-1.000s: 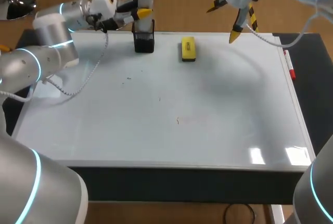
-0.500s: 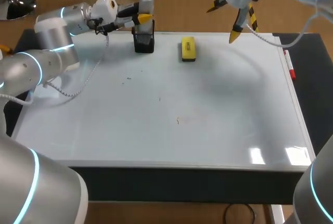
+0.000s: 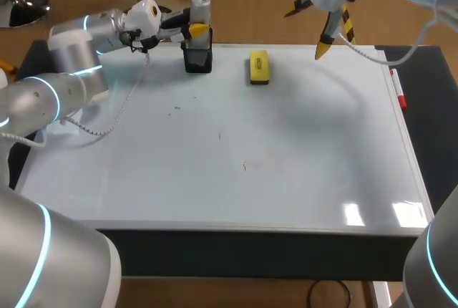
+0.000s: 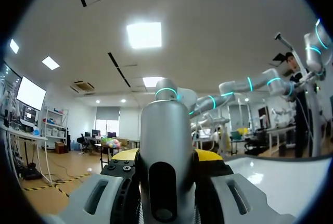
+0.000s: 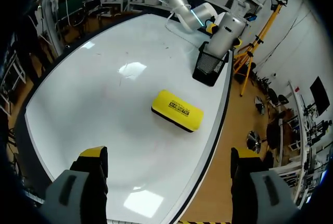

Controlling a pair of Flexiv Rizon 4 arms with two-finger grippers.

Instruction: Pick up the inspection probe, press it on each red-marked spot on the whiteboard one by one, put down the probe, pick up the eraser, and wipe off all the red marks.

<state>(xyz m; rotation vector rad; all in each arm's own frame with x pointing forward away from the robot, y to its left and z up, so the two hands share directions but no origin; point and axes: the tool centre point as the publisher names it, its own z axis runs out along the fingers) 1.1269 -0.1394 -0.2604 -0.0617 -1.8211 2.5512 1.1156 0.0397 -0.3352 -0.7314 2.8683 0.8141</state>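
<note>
The inspection probe, a silver cylinder, stands upright with its lower end in the black mesh holder at the whiteboard's far edge. My left gripper is shut on it from the side. In the left wrist view the probe fills the gap between the yellow tips of my left gripper. The yellow eraser lies to the right of the holder. My right gripper hangs open in the air above the far right of the board. Its view looks down past the right gripper on the eraser, holder and probe.
The whiteboard covers the table and shows only a few small dark specks near its middle. A red marker lies along its right edge. A white cable from my left arm trails over the board's left part.
My left gripper has come down a little with the probe, lowering it into the black holder. The right arm has not moved.
</note>
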